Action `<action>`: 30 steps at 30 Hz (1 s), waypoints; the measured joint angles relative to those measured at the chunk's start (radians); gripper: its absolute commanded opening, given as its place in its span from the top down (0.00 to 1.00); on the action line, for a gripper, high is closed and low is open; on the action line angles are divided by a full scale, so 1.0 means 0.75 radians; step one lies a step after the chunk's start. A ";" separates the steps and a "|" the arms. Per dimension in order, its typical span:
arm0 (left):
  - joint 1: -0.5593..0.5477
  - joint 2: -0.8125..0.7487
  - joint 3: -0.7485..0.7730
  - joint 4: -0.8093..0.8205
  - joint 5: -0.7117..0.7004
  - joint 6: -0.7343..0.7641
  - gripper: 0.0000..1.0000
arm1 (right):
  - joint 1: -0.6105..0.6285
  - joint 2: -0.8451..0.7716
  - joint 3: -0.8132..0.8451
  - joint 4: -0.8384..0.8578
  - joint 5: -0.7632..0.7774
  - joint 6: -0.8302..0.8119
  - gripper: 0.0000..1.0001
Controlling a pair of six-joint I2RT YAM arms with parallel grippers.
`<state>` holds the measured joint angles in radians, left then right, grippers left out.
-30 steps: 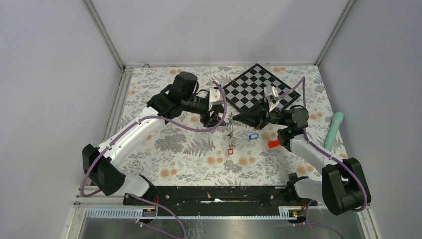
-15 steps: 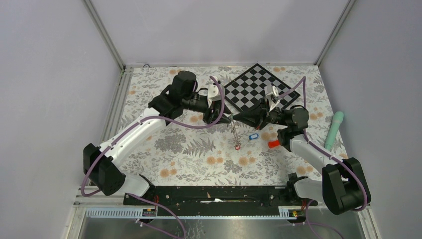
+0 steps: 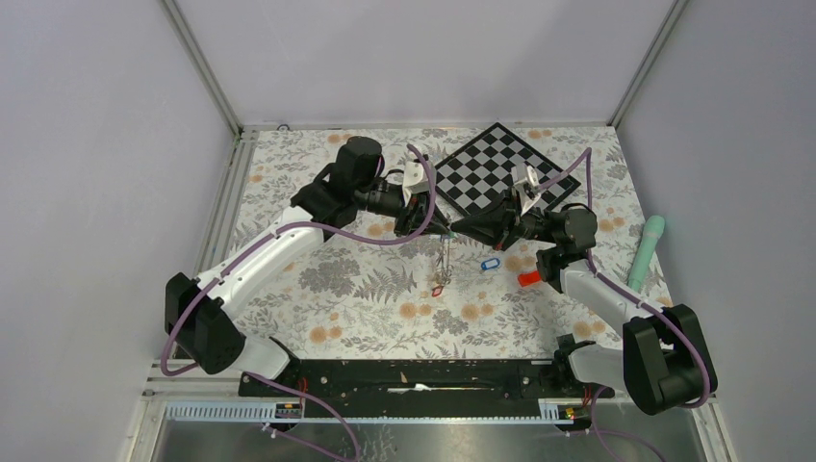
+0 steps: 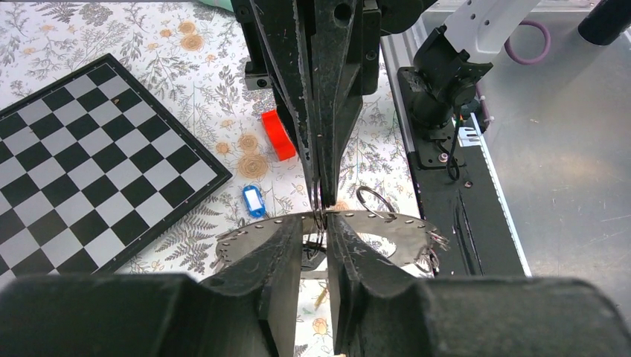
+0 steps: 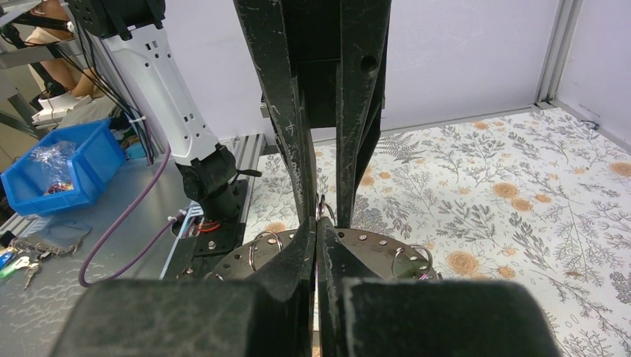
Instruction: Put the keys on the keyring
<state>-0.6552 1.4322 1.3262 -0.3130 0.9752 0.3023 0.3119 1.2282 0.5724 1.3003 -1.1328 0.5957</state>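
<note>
Keyring (image 4: 405, 232) perforations (seemingly rim-wide) show only from wrists.

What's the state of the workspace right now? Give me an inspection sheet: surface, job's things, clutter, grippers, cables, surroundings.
Surface: floral-print table cover, flat.
Job's things: dark grey flat metal keyring held aloft between both arms, red-tagged metal key dangling below it; blue plastic key tag loose on the cover.
Clutter: black-and-white chequered board; red oblong block; mint-green cylinder at the right edge.
Grippers: right gripper shut on the keyring; left gripper jaws slightly apart around its rim.
Cables: purple cables looping along both arms.
Surroundings: plain grey enclosure walls; blue plastic bin outside the cell.
</note>
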 measured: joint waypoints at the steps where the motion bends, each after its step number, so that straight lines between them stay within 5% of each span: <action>1: 0.000 0.002 0.000 0.000 0.003 -0.001 0.77 | -0.001 0.001 0.000 -0.001 0.000 0.000 1.00; 22: 0.005 0.040 0.004 -0.002 0.042 -0.030 1.00 | -0.007 0.003 -0.008 -0.050 0.022 -0.061 1.00; 30: 0.005 0.041 0.041 -0.136 -0.023 0.060 1.00 | -0.009 0.001 -0.008 -0.094 0.031 -0.123 0.70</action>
<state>-0.6514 1.4631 1.3571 -0.4149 0.9581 0.3470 0.3054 1.2285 0.5667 1.2301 -1.1099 0.5037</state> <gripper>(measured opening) 0.022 0.246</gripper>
